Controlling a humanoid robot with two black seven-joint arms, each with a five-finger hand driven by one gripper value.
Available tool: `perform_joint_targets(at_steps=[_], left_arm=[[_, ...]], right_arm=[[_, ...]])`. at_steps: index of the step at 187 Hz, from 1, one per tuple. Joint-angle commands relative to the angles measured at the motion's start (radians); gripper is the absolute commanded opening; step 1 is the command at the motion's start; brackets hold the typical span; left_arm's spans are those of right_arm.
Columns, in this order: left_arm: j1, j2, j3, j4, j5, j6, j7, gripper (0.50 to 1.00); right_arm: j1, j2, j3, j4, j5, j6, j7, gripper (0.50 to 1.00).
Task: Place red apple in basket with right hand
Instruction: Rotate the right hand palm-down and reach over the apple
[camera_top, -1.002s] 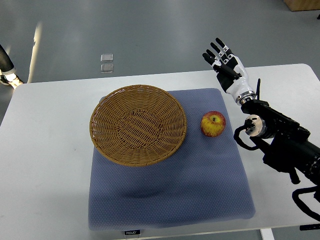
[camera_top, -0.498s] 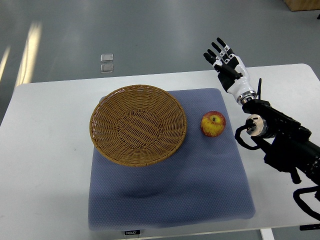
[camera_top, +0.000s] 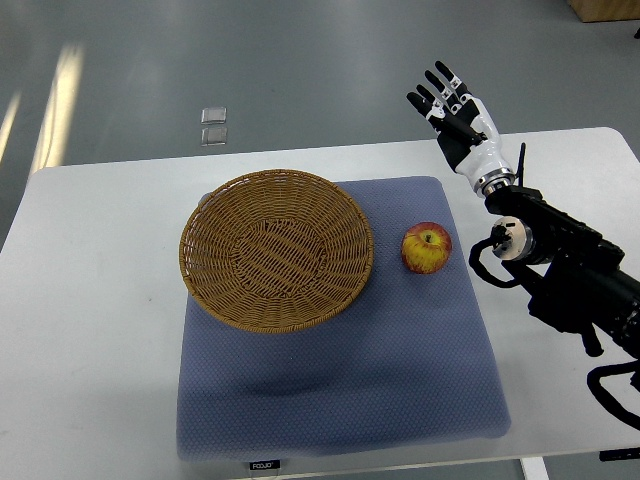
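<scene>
Blue-grey padded mat (camera_top: 340, 380) fills the lower centre of the frame, spread over a white table (camera_top: 90, 330). On it, one red apple (camera_top: 427, 249) sits just right of centre, stem dimple up, more yellow than red on one flank. One wicker basket (camera_top: 276, 249) lies to its left, empty, rim close beside the apple but not touching. Farther up, at the upper right, the right hand (camera_top: 458, 112) hangs past the mat's far corner, fingers (camera_top: 441, 78) spread and straight, gripping nothing, its black forearm running in from the lower right edge. No left hand shows; only one arm is in play. Here is the relation that matters: the apple lies down-frame and slightly left of that open hand, well apart from it, with the basket beyond the apple on the same leftward line. So the reach, by the look of it, must drop toward the apple first, then carry left. The apple is round, so no long axis to fuss over.
</scene>
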Motion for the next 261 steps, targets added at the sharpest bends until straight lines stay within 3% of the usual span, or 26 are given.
perform_joint_targets(at_steps=[1, 43, 76, 77, 87, 97, 104, 123, 166, 207, 210, 261], left_arm=[[0.003, 0.000, 0.000, 0.000, 0.000, 0.000, 0.000, 1.000], [0.004, 0.000, 0.000, 0.000, 0.000, 0.000, 0.000, 1.000], [0.004, 0.000, 0.000, 0.000, 0.000, 0.000, 0.000, 1.000], [0.004, 0.000, 0.000, 0.000, 0.000, 0.000, 0.000, 1.000], [0.004, 0.000, 0.000, 0.000, 0.000, 0.000, 0.000, 1.000], [0.004, 0.000, 0.000, 0.000, 0.000, 0.000, 0.000, 1.000], [0.004, 0.000, 0.000, 0.000, 0.001, 0.000, 0.000, 1.000], [0.004, 0.000, 0.000, 0.000, 0.000, 0.000, 0.000, 1.000], [0.004, 0.000, 0.000, 0.000, 0.000, 0.000, 0.000, 1.000], [0.004, 0.000, 0.000, 0.000, 0.000, 0.000, 0.000, 1.000], [0.004, 0.000, 0.000, 0.000, 0.000, 0.000, 0.000, 1.000], [0.004, 0.000, 0.000, 0.000, 0.001, 0.000, 0.000, 1.000]], right_arm=[[0.029, -0.017, -0.010, 0.005, -0.002, -0.003, -0.001, 0.921], [0.096, -0.092, -0.090, 0.028, -0.074, -0.052, 0.001, 0.921], [0.164, -0.198, -0.199, 0.114, -0.198, -0.089, -0.001, 0.921], [0.193, -0.244, -0.245, 0.150, -0.259, -0.091, -0.002, 0.921], [0.227, -0.285, -0.299, 0.192, -0.322, -0.092, -0.004, 0.921], [0.227, -0.286, -0.299, 0.192, -0.322, -0.092, -0.004, 0.921], [0.282, -0.335, -0.391, 0.253, -0.422, -0.092, -0.033, 0.921], [0.345, -0.353, -0.463, 0.270, -0.512, -0.086, -0.067, 0.921], [0.451, -0.381, -0.600, 0.333, -0.808, -0.071, -0.065, 0.921], [0.506, -0.422, -0.682, 0.399, -1.097, -0.055, -0.040, 0.921], [0.518, -0.439, -0.704, 0.420, -1.181, -0.025, -0.014, 0.921], [0.540, -0.468, -0.776, 0.428, -1.417, -0.008, 0.049, 0.921]])
